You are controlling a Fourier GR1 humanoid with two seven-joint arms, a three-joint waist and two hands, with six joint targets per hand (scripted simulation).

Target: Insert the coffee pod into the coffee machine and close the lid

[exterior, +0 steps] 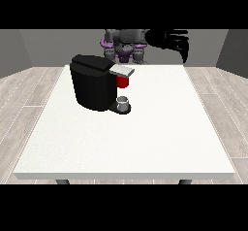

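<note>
Your hand at the view's right (170,40) hung raised with fingers relaxed, holding nothing, far right of the coffee machine (95,82); the lid (121,70) was already down.

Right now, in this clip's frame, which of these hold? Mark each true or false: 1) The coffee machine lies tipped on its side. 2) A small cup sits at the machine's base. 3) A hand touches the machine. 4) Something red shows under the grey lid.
1) False: the coffee machine stands upright on the table.
2) True: the cup sits there.
3) False: the hand at the view's right is raised, apart from it.
4) True: a red part shows under the lid.
</note>
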